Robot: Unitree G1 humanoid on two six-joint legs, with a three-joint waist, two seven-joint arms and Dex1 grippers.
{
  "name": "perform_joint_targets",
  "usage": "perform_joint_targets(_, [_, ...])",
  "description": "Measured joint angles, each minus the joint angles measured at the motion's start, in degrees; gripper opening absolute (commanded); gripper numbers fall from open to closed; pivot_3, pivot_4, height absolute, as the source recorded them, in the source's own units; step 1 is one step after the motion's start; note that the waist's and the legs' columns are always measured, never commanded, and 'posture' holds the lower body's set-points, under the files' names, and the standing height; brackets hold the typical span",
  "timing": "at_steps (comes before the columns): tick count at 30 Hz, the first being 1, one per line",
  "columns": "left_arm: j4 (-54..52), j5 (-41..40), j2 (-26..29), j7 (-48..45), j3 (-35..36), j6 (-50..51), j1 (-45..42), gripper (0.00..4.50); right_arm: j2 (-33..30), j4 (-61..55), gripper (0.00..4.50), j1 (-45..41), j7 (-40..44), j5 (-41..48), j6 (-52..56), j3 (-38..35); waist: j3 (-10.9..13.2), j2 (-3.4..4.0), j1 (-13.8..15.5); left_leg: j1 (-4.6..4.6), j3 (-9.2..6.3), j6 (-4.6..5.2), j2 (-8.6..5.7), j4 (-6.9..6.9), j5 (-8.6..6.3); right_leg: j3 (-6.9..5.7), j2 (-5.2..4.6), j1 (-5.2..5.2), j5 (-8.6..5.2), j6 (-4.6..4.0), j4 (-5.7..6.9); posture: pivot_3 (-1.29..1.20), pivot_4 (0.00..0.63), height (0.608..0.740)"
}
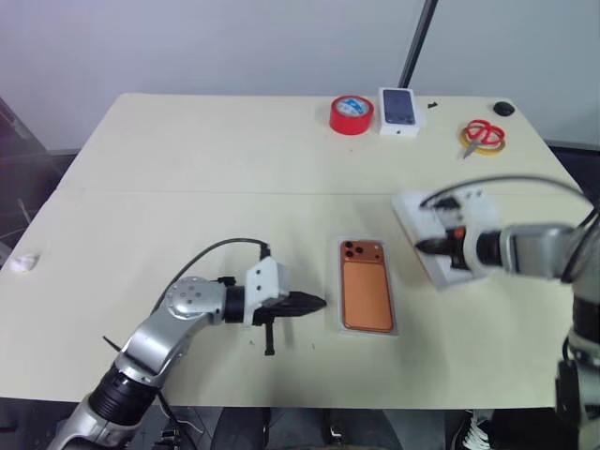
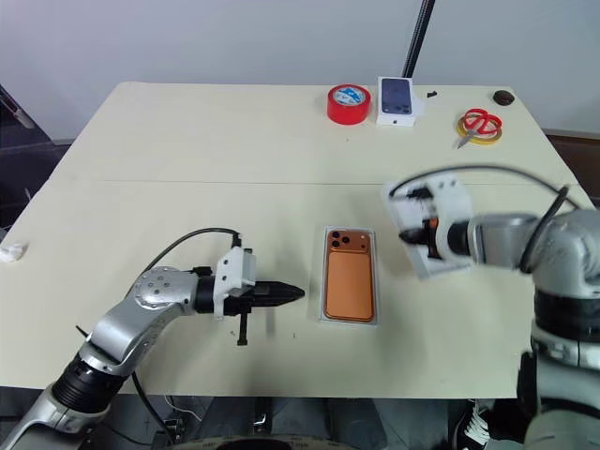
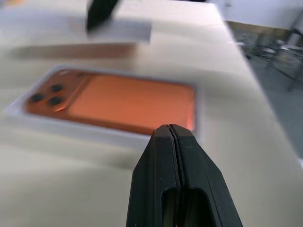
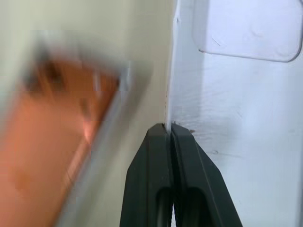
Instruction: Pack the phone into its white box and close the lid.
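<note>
Left eye view: phone (image 1: 366, 293) lay face down inside the white box (image 1: 367, 327) near the front middle of the table (image 1: 187, 169), camera lenses toward the far side, thin white rim showing all round. Sat just to the right of the left gripper (image 1: 317, 303), whose two black fingers were pressed together with nothing between them, pointing level toward the box and stopping short of its near edge. Confirmed in the left wrist view, fingertips shut in front of the orange back of the phone.

Further right, lid (image 1: 441, 234) was tilted and lifted at its inner edge, pinched by the right gripper (image 1: 427, 247). Right wrist view: fingers closed on the thin white wall of the lid, pale inside surface to one side, blurred phone and box to the other.

Along the far edge of the table: red tape roll (image 1: 352, 113), small white box with a phone picture (image 1: 399, 112) just beside it, red-handled scissors (image 1: 484, 135) lying on a yellow ring, and a small dark knob (image 1: 504, 109). Crumpled white scrap (image 1: 22, 262) at the table's left edge.
</note>
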Motion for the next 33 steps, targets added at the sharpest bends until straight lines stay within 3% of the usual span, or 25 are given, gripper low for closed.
perform_joint_targets(2, [1.95,-0.03,-0.24,1.99,2.90,0.02,-0.05,0.00,1.18,2.97,0.07,-3.69,-3.57,8.81,-1.01,-3.18,0.00,-0.01,0.13,0.00,-0.02,0.04,0.06,-0.02,-0.02,-0.03,0.04,0.00,0.00,0.00,0.00,0.00,0.150,0.732])
perform_joint_targets(3, [3.08,0.02,-0.43,3.03,4.40,0.01,-0.09,0.00,1.25,4.11,0.07,-3.27,-7.42,18.88,-4.16,-2.46,-0.02,-0.03,0.14,0.00,-0.03,0.10,0.14,-0.05,-0.06,-0.04,0.04,0.01,0.00,0.00,-0.01,0.00,0.150,0.732])
perform_joint_targets(5, [5.16,0.30,-0.49,4.66,6.42,-0.13,-0.19,0.00,2.54,4.26,0.07,-0.58,-14.83,36.68,-11.17,2.12,-0.01,-0.03,0.13,-0.05,-0.02,0.18,0.16,-0.04,-0.10,-0.04,0.01,-0.01,0.00,0.01,-0.03,0.00,0.150,0.732])
perform_joint_targets(7, [6.81,0.53,-0.40,5.63,7.89,-0.38,-0.51,0.00,8.26,1.85,0.07,2.04,-20.13,45.49,-17.75,6.19,0.00,-0.02,0.01,-0.11,0.02,0.19,0.16,0.00,-0.11,-0.01,-0.01,-0.11,0.00,0.01,0.00,0.00,0.150,0.732])
perform_joint_targets(11, [7.92,0.59,0.11,5.81,9.87,-1.50,-2.08,0.00,21.60,-3.78,0.07,6.35,-28.84,48.85,-26.72,11.13,0.01,0.00,-0.03,-0.16,0.07,0.18,0.16,0.06,-0.10,0.00,-0.10,-0.18,0.01,0.03,0.12,0.00,0.150,0.732])
perform_joint_targets(15, [9.08,0.83,0.85,6.36,11.78,-1.72,-2.20,0.00,29.54,-7.96,0.07,10.41,-37.70,49.32,-32.83,12.35,-0.01,-0.03,0.31,-0.22,0.06,0.18,0.13,0.09,-0.10,-0.03,-0.17,-0.18,0.01,0.03,0.08,0.00,0.150,0.732])
perform_joint_targets(22, [9.05,0.82,-1.29,7.44,11.64,-1.27,-3.86,0.00,30.85,-10.80,0.07,20.37,-44.29,49.36,-35.64,13.87,-0.01,-0.02,0.21,-0.23,0.06,0.18,0.13,0.09,-0.10,-0.03,-0.18,-0.20,0.01,0.02,0.08,0.00,0.150,0.732])
perform_joint_targets(26, [9.21,1.46,-4.51,7.33,8.06,-1.16,-5.98,0.00,30.25,-12.68,1.41,22.72,-44.99,49.40,-36.47,14.48,-0.03,0.01,0.00,-0.20,0.06,0.18,0.14,0.08,-0.10,-0.01,-0.11,-0.19,0.01,0.02,0.09,0.00,0.150,0.732])
perform_joint_targets(28, [9.84,1.84,-6.22,7.17,6.00,-1.16,-7.14,0.00,27.87,-12.69,2.46,22.73,-44.03,49.40,-35.95,15.02,-0.03,0.01,0.03,-0.20,0.07,0.18,0.13,0.09,-0.10,-0.01,-0.10,-0.19,0.01,0.02,0.10,0.00,0.150,0.732])
perform_joint_targets(31, [11.85,3.02,-8.97,6.98,3.02,-1.17,-9.36,0.00,14.41,-12.22,3.95,18.80,-37.68,49.36,-31.93,15.10,-0.01,0.04,0.23,-0.21,0.13,0.18,0.06,0.13,-0.10,0.02,-0.13,-0.18,0.01,0.02,0.05,0.00,0.150,0.732])
perform_joint_targets(33, [13.08,3.62,-10.32,6.61,1.53,-1.17,-10.31,0.00,5.87,-12.13,3.95,15.52,-32.59,49.41,-29.77,13.89,-0.01,0.05,0.25,-0.22,0.11,0.19,0.06,0.11,-0.10,0.02,-0.09,-0.18,0.01,0.02,0.02,0.00,0.150,0.732])
